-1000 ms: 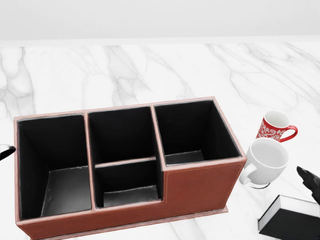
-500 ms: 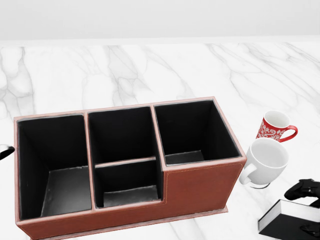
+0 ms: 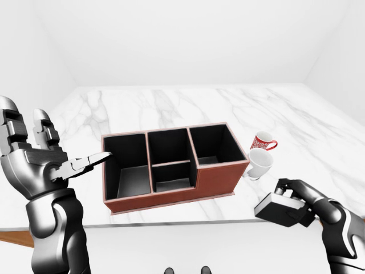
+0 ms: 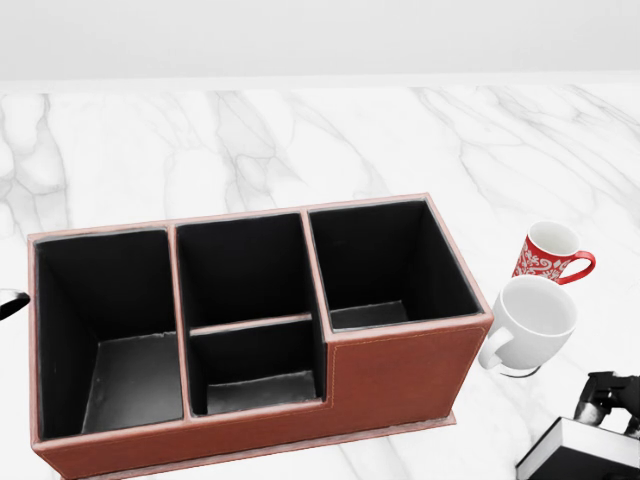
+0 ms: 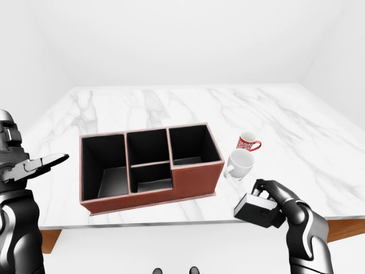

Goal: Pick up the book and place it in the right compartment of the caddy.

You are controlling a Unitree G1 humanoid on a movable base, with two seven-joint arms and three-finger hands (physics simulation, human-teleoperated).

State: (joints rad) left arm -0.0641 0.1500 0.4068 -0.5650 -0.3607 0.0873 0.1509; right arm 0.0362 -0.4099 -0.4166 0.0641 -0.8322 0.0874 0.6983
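Book (image 5: 259,210), dark-covered with a pale page edge, sits at about four o'clock from the caddy (image 5: 194,177) in the right-eye view, at the near edge of the marble counter (image 5: 171,108) and tilted, one corner seemingly off the surface. The right hand (image 5: 272,197) has its fingers curled over the book's top and far side; a second ago that hand was only a black tip entering at the head view's right margin, above a book lying flat, and half a second ago it was draped across the cover. The grasp has evidently just closed and the lift looks to be starting, so the pick is nearly done and the carry to the right compartment (image 4: 385,270), at roughly ten o'clock from the book, is still ahead.

White mug (image 4: 528,322) and red patterned mug (image 4: 548,254) stand between book and caddy, the white one just beside the caddy's right wall; a low path could clip them.

The right forearm rises from the bottom edge, wrist bent inward. The left hand (image 3: 43,160) is held up, well apart from the caddy at its nine o'clock, fingers spread and holding nothing.
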